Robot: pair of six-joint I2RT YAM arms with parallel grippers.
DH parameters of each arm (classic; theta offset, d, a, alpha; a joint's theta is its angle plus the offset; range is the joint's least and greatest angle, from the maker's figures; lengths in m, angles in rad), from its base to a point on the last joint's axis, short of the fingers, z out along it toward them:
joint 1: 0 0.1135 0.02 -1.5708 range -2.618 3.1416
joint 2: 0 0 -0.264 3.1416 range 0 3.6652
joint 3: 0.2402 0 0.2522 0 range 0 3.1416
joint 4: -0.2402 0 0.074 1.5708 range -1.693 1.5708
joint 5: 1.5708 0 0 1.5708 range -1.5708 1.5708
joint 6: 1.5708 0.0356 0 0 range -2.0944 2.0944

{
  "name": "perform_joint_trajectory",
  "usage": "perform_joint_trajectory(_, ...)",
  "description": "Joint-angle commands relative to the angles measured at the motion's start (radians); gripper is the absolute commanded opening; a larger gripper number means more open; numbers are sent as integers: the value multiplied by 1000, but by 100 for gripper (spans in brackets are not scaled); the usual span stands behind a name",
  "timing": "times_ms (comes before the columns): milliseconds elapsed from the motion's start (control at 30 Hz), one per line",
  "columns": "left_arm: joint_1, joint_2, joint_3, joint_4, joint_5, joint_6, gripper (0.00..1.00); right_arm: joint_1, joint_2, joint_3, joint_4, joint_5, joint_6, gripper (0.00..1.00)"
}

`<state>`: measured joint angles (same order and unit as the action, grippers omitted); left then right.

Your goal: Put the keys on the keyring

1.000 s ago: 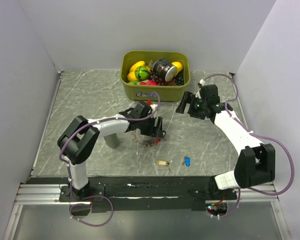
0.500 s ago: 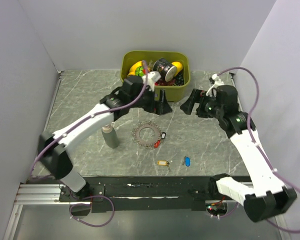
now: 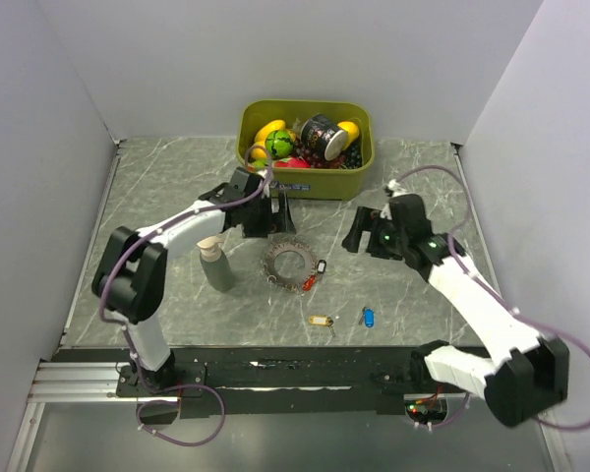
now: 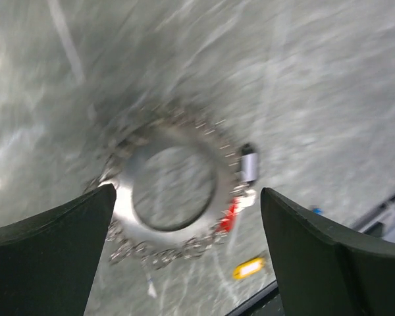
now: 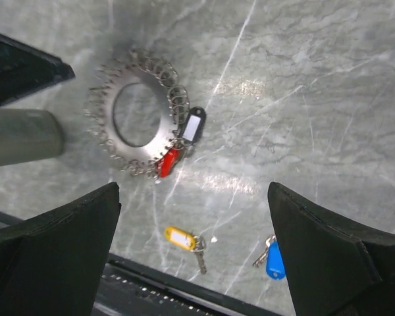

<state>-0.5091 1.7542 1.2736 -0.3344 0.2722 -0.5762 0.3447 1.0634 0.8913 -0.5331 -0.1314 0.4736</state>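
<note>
The keyring [image 3: 288, 264], a silvery disc edged with chain loops, lies flat on the table. A red-tagged key [image 3: 308, 283] and a black-framed tag [image 3: 321, 266] sit at its right edge. The yellow key [image 3: 321, 321] and blue key [image 3: 369, 317] lie loose nearer the front. My left gripper [image 3: 275, 211] is open and empty, hovering just behind the keyring [image 4: 122, 204]. My right gripper [image 3: 359, 231] is open and empty, above and right of it. The right wrist view shows the keyring [image 5: 105, 125], red key [image 5: 168, 161], yellow key [image 5: 181, 237] and blue key [image 5: 274, 260].
An olive-green bin [image 3: 305, 185] with several toy items stands at the back centre. A grey bottle [image 3: 216, 265] stands upright left of the keyring. The black front rail [image 3: 295, 369] runs just beyond the loose keys.
My left gripper rose from the keyring toward the bin, then came back to hover behind the ring. My right gripper swung right and back toward the centre. The keyring stays on the table.
</note>
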Motion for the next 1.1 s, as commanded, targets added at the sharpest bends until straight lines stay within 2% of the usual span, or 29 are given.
perform_joint_trajectory(0,12,69,53,-136,-51,-51,98,46,143,37,86,66,-27,100)
perform_joint_trajectory(200,9,174,101,-195,-120,-47,99,53,302,40,151,-9,3,100)
perform_joint_trajectory(500,-66,248,92,-120,25,-19,86,54,351,20,202,-59,13,99)
perform_joint_trajectory(700,-100,243,98,-22,171,-48,84,54,342,-8,216,-70,20,100)
perform_joint_trajectory(867,-100,182,156,-57,47,-21,93,53,355,-2,211,-63,10,100)
perform_joint_trajectory(933,-97,156,171,-86,-19,-7,94,54,362,1,205,-54,2,100)
perform_joint_trajectory(1067,-86,96,147,-127,-45,-20,93,53,389,5,199,-34,-12,100)
